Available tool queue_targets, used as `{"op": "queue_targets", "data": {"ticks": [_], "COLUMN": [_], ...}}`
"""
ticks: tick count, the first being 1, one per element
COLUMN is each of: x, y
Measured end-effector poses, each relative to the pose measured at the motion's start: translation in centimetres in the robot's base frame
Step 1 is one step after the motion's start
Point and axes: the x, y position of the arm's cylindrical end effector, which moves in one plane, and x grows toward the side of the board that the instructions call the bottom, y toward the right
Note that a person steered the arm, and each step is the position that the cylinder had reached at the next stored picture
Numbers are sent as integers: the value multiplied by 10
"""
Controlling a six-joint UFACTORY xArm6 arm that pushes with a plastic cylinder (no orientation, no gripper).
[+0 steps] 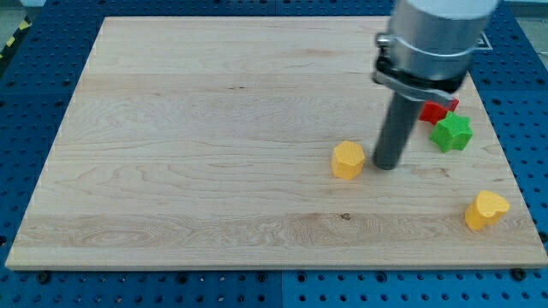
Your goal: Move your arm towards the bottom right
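Note:
My tip (pixel 387 165) rests on the wooden board (pixel 214 128) right of centre. A yellow hexagonal block (pixel 348 160) sits just to the tip's left, close beside it; I cannot tell whether they touch. A green star-shaped block (pixel 451 133) lies up and to the right of the tip. A red block (pixel 435 110) sits behind the green one, partly hidden by the arm's body. A yellow heart-shaped block (pixel 485 210) lies near the board's bottom right corner, well to the lower right of the tip.
The board lies on a blue perforated table (pixel 34 60). The arm's grey cylindrical body (pixel 432 43) covers the board's upper right area. The board's right edge runs close by the green and yellow heart blocks.

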Motion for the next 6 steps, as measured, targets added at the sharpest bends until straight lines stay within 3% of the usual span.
{"op": "queue_targets", "data": {"ticks": [2,3,4,6], "x": [36,59,91,109], "y": [115,145,140,118]}}
